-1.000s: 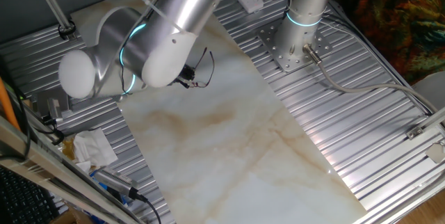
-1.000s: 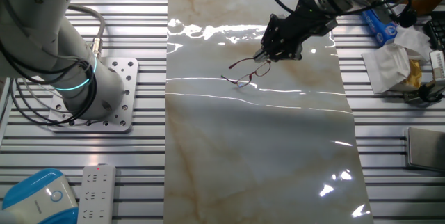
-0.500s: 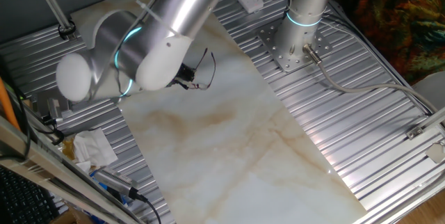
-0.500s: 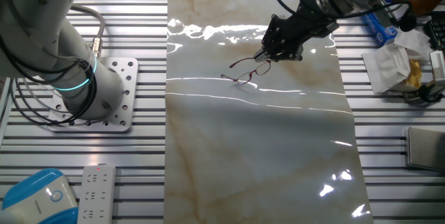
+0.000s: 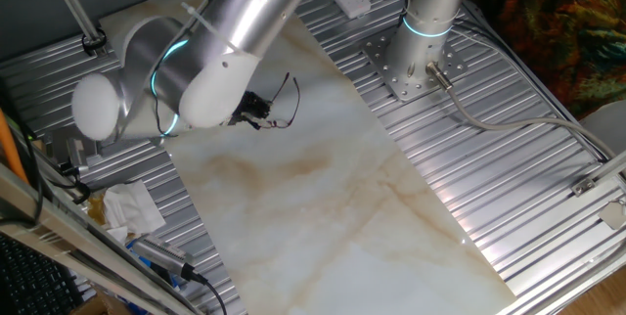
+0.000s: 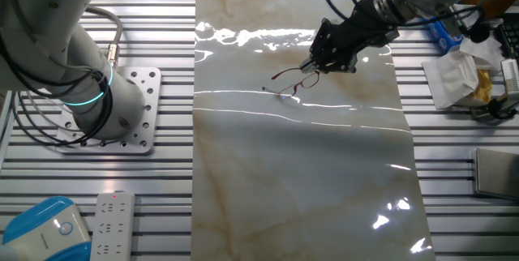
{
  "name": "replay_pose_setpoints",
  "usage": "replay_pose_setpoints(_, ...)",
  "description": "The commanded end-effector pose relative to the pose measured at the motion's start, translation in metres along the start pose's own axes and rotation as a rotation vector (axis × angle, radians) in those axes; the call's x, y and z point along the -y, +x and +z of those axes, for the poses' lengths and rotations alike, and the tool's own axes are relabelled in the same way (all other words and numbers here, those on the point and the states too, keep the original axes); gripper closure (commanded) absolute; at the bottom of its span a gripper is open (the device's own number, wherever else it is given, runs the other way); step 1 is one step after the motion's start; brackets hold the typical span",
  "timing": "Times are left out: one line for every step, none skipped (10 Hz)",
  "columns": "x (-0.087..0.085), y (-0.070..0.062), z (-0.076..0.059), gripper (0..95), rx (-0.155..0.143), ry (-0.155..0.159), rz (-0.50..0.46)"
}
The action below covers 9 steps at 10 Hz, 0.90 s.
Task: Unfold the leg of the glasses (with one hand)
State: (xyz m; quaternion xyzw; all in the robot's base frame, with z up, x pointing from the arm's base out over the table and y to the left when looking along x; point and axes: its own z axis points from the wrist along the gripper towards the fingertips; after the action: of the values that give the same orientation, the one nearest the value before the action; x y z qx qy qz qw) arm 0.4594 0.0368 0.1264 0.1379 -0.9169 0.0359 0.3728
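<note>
In one fixed view the arm's big silver elbow had shifted a little leftward since the earlier picture, and the glasses (image 5: 279,108) showed more clearly just right of it, on the far-left part of the marble sheet (image 5: 372,227). The hand (image 5: 256,110) was mostly hidden behind the elbow, so its opening could not be told there. In the other fixed view the hand (image 6: 318,64) had moved slightly right, and the glasses (image 6: 289,83) with it, on the far part of the sheet. The black fingers (image 6: 323,54) stood narrow at the right end of the frame, seemingly pinching it, one thin leg reaching left. No containers held anything readable.
</note>
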Motion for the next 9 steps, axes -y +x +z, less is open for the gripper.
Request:
replay_pose_setpoints(0.0,-0.007,-0.003,95.0,-0.011,-0.007,-0.001)
replay_pose_setpoints(0.001,-0.013,-0.002,95.0,-0.012,-0.006,0.001)
replay_pose_setpoints(0.002,-0.017,-0.001,95.0,-0.011,-0.007,0.001)
replay_pose_setpoints(0.003,-0.02,0.0,95.0,-0.009,-0.008,0.003)
replay_pose_setpoints(0.005,-0.024,-0.001,95.0,-0.013,-0.009,0.015)
replay_pose_setpoints(0.006,-0.028,-0.002,95.0,-0.019,-0.012,0.019)
replay_pose_setpoints(0.008,-0.031,-0.005,95.0,-0.02,-0.016,0.028)
replay_pose_setpoints(0.008,-0.032,-0.006,95.0,-0.015,-0.017,0.031)
replay_pose_setpoints(0.008,-0.034,-0.007,95.0,-0.011,-0.019,0.044)
